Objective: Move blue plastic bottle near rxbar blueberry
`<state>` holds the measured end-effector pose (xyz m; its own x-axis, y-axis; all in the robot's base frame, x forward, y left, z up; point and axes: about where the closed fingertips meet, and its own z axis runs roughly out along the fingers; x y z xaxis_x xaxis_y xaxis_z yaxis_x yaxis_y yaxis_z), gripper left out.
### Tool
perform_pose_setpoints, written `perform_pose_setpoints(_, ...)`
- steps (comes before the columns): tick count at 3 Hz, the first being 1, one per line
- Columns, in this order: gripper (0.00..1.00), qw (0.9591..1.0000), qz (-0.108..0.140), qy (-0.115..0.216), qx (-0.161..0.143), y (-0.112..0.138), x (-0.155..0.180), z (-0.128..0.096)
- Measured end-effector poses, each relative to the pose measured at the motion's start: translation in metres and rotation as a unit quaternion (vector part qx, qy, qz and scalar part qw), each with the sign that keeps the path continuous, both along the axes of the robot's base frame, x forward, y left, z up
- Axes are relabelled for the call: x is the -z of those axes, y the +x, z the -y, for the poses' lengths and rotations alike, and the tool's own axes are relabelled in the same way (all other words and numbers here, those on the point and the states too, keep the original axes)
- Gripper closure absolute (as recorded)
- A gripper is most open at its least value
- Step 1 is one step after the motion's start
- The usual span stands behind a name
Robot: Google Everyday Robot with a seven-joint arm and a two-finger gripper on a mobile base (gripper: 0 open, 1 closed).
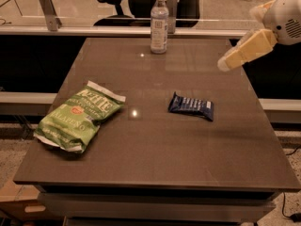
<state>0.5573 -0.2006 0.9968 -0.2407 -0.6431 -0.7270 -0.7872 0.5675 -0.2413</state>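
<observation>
The blue plastic bottle (pixel 159 23) stands upright at the far edge of the brown table, clear with a white cap and a white-and-grey label. The rxbar blueberry (pixel 191 106), a dark blue wrapper with white lettering, lies flat right of the table's middle. My gripper (pixel 226 63) reaches in from the upper right, above the table's right edge, well to the right of the bottle and above the bar. It holds nothing.
A green chip bag (pixel 78 116) lies at the table's left. The brown table (pixel 155 164) has open surface at the front. An office chair (pixel 115 1) and a glass partition stand behind the far edge.
</observation>
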Motion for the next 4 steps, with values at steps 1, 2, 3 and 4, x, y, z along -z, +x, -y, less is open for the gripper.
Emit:
perform_pose_setpoints(1,0.00,0.9993,-0.006,0.027,0.027,0.027,0.003,-0.002)
perform_pose_setpoints(2,0.00,0.9991,-0.009,0.030,0.028,0.029,0.003,-0.004)
perform_pose_setpoints(3,0.00,0.9983,-0.005,0.042,0.039,0.034,0.005,-0.004)
perform_pose_setpoints(4,0.00,0.9957,0.017,0.069,0.060,0.047,0.005,-0.004)
